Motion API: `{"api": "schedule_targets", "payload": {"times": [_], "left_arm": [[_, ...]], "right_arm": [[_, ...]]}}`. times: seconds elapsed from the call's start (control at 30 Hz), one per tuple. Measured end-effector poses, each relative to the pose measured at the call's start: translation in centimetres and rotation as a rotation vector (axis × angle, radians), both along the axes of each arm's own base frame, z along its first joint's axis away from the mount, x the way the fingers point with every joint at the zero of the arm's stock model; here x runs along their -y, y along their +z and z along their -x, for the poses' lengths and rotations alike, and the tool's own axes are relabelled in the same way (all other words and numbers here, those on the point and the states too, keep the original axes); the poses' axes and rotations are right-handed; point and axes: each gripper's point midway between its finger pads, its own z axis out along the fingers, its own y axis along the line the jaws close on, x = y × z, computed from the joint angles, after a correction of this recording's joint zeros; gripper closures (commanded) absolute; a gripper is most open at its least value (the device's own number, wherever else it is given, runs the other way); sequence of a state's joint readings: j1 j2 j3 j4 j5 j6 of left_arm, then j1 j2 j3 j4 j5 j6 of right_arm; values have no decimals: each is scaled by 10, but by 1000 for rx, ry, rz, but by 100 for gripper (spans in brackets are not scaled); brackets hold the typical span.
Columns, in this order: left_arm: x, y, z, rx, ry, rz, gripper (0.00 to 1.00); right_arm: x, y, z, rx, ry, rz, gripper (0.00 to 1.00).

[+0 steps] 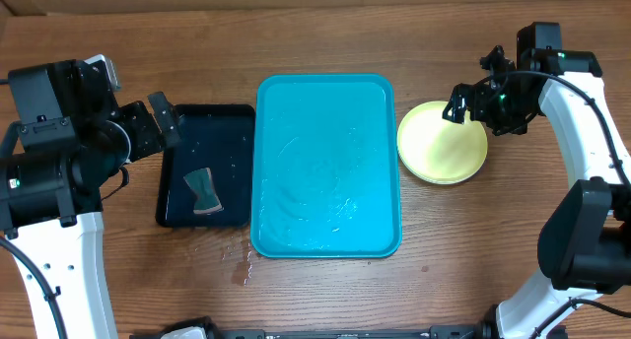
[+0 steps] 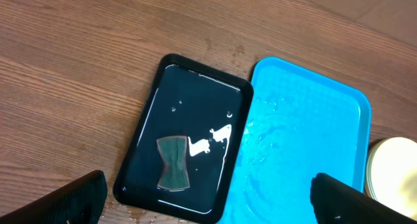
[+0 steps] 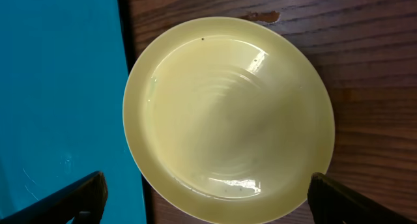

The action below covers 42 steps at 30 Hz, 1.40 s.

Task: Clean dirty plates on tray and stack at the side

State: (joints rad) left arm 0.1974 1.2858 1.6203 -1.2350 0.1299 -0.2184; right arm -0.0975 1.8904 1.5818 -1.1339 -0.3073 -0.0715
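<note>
Layout: large turquoise rectangular plastic tray [image 1: 328,162] sits mid-table on the brown wooden table [image 1: 325,29]. It is wet, with film and droplets on its floor, and carries no plates. A smaller black rectangular tray [image 1: 225,132] lies touching or just beside its left edge and holds a dark green sponge pad [image 1: 204,189] in shallow water. Some water [image 1: 243,265] has spilled on the wood by the turquoise tray's near-left corner.

Task item: one round yellow-green plastic plate [image 1: 442,147] lies flat on the table just beside the tray's right edge. The right wrist view shows a glossy, wet face with a few tiny dark specks near the rim and no blue smudge. Cannot tell whether other plates lie under it; only this top face shows.

Claws: left gripper [image 1: 163,120] is released, jaws wide, empty, and hangs over the far-left corner of the black tray. Right gripper [image 1: 461,104] is released, jaws wide, holding nothing, above the plate's far edge and not touching it.

Step, as a judgement: cleaning looks finished and the stacking at the side looks done or nearly so.

Next move: confirm the plate count at the side. If complete, lift both arms clear without nudging the plate. If the specks count as dirt, the left arm must fetch the sponge.
</note>
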Motion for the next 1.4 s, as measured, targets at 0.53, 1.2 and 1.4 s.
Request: {"api": "schedule_targets", "payload": {"times": [0.53,1.2,1.4], "left_arm": [[0,0,0,0,0,1,0],[0,0,0,0,0,0,0],[0,0,0,0,0,0,0]], "right_arm": [[0,0,0,0,0,0,0],[-1,16,1,43,2,5,0],[-14,124,21,338,30,27,0]]}}
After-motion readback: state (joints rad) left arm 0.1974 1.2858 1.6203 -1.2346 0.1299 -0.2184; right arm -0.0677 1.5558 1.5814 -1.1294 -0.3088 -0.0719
